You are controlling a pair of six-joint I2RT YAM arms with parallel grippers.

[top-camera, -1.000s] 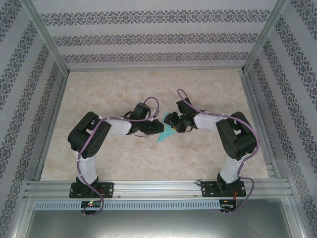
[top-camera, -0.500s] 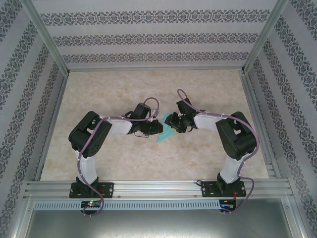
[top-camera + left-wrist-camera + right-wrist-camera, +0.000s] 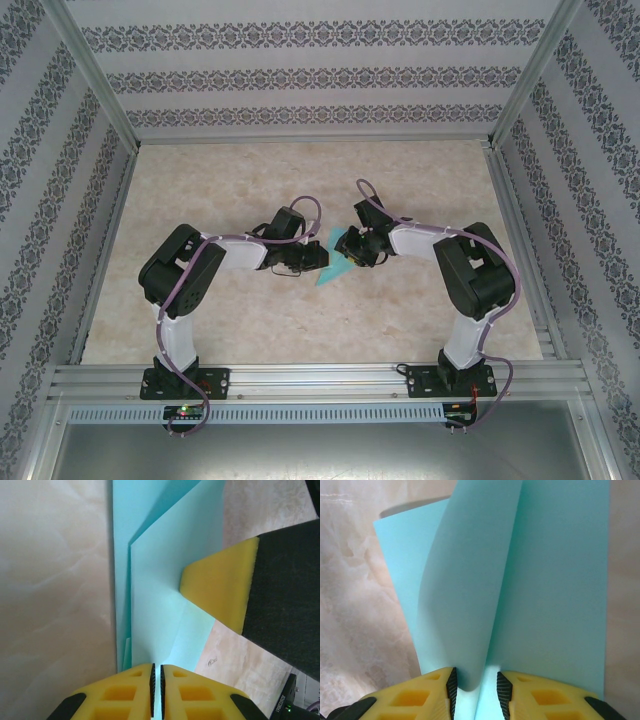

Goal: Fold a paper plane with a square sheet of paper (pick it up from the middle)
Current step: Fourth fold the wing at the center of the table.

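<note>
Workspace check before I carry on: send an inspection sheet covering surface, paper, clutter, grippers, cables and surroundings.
Surface: beige marbled table top, flat.
Job's things: turquoise sheet, partly folded into creased layers, at the table's middle between the two grippers.
Clutter: nothing seen.
Grippers: left gripper nearly shut on the sheet's edge; right gripper with jaws apart around a raised curl of the sheet.
Cables: purple cables run along both arms and loop above the wrists, clear of the sheet.
Surroundings: patterned wall panels on three sides; aluminium frame rail at the near edge.
</note>
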